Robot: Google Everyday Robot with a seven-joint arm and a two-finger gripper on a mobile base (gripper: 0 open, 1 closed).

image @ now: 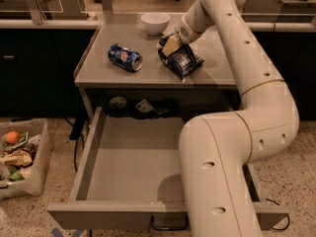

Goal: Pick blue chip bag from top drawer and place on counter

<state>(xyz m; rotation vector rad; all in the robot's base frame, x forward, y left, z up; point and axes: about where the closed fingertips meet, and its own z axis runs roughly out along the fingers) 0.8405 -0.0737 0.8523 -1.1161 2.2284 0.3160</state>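
- The gripper (172,44) is low over the worktop (148,69), towards its far right corner, at the upper end of the blue chip bag (184,62).
- From this angle the jaws seem pressed onto the bag's top edge, pinching it; one tan fingertip (171,45) shows against the foil.
- The blue chip bag lies crumpled on the worktop, right of its middle, its lower end pointing at the front right corner.
- A blue soda can (125,57) lies on its side left of the middle, well apart from the bag.
- A white bowl (155,22) stands upright near the far edge, just behind and to the left of the gripper.
- The worktop is flat grey metal with a dull sheen.
- The top drawer (129,168) is pulled wide open below the front edge; its flat grey bottom shows, and a dark wire handle (169,225) hangs under its front.
- In the dark gap at the drawer's back, under the worktop, sit some small objects (142,106) that I cannot make out.
- The pale arm (259,88) rises from the lower right, covers the drawer's right side and bends back over the right edge of the worktop.
- The floor (296,174) is speckled stone.
- A pale bin (35,177) with mixed scraps stands at the left on the floor.
- Long pale counters (49,22) over dark cabinets (34,68) run behind.
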